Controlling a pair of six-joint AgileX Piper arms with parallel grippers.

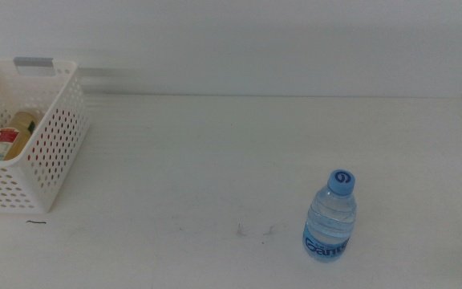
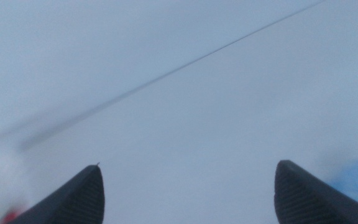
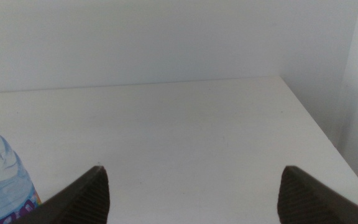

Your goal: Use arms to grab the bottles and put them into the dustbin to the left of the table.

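The water bottle (image 1: pixel 330 215) stands upright on the worktop (image 1: pixel 215 160), just outside one of the right fingers (image 3: pixel 189 186), which are spread wide and empty. The left fingers (image 2: pixel 188 190) are likewise wide apart, empty. The bin (image 1: pixel 50 152) holds the yellow bottle (image 1: pixel 8 135).
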